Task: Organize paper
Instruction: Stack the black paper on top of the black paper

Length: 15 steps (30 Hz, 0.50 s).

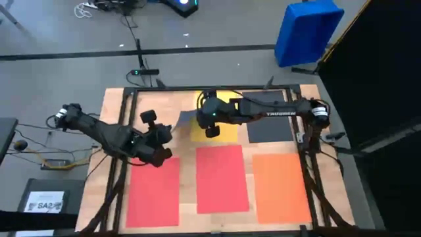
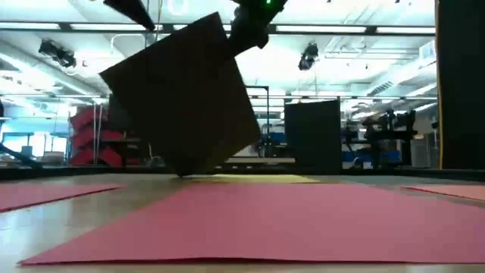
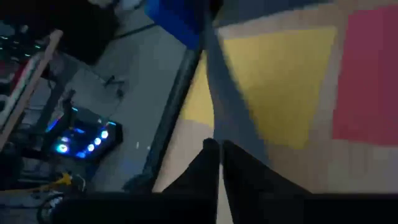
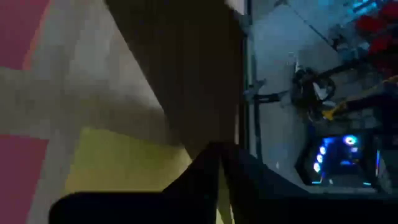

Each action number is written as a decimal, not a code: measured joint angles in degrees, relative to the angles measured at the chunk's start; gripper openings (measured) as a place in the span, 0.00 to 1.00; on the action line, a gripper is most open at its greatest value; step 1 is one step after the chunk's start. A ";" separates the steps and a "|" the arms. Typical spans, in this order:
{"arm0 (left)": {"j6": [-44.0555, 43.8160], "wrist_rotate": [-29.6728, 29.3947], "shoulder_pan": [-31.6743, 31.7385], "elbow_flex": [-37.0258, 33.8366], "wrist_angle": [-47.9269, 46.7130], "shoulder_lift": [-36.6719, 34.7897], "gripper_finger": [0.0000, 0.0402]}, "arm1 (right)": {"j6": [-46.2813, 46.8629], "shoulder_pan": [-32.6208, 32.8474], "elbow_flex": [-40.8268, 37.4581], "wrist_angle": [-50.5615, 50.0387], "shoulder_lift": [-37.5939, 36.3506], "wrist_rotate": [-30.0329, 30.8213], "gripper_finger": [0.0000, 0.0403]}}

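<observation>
A dark grey sheet of paper point(image 2: 182, 98) hangs tilted in the air over the far middle of the table. It shows as a thin grey strip point(image 1: 183, 120) from above, between my two grippers. My left gripper point(image 1: 168, 135) is shut just clear of its left end and my right gripper point(image 1: 205, 118) is shut on its right end. Its lowest corner point(image 2: 182, 173) hangs close over the yellow sheet point(image 1: 214, 128); I cannot tell whether it touches. Two red sheets point(image 1: 154, 191) point(image 1: 222, 179), an orange sheet point(image 1: 281, 185) and another dark sheet point(image 1: 271, 118) lie flat on the table. My left gripper point(image 3: 219, 152) holds nothing between its two shut fingers, and the dark grey sheet runs on edge beyond their tips. The fingers come slanting down from the table's left. The sheet is tilted in the air. My right gripper point(image 4: 219, 152) pinches the dark grey sheet's edge point(image 4: 208, 134) between its shut fingers, near the upper corner point(image 2: 223, 19). The fingers slant down from the table's right. The sheet spreads away from the fingers and hangs below them, tilted.
A black frame point(image 1: 125, 105) runs along the table's edges. A blue bin point(image 1: 306, 29) stands on the floor beyond the far right corner. A dark box with a white label point(image 1: 45, 201) sits off the table's left near corner. Cables lie on the floor at the far side.
</observation>
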 joint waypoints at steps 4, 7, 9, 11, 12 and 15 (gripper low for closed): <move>1.09 -4.87 -1.25 2.35 0.05 -1.63 0.00 | 1.05 0.00 0.00 -1.05 -2.20 0.25 0.00; -2.68 -11.17 -4.30 -1.49 0.74 -5.06 0.00 | 1.51 -0.04 0.00 -1.87 -3.15 0.25 0.00; -6.91 -14.15 -6.79 -7.08 2.75 -8.06 0.00 | 1.74 -0.04 0.00 -2.07 -3.90 1.02 0.00; -10.08 -15.60 -9.27 -14.57 6.96 -11.16 0.00 | 1.78 -0.04 0.00 -2.76 -4.43 1.57 0.00; -11.34 -16.41 -10.27 -18.67 10.51 -12.56 0.00 | 1.80 -0.10 0.00 -3.02 -4.59 1.62 0.00; -11.44 -16.78 -11.40 -30.67 24.82 -15.58 0.01 | 1.89 -0.38 0.00 -3.48 -5.23 1.68 0.00</move>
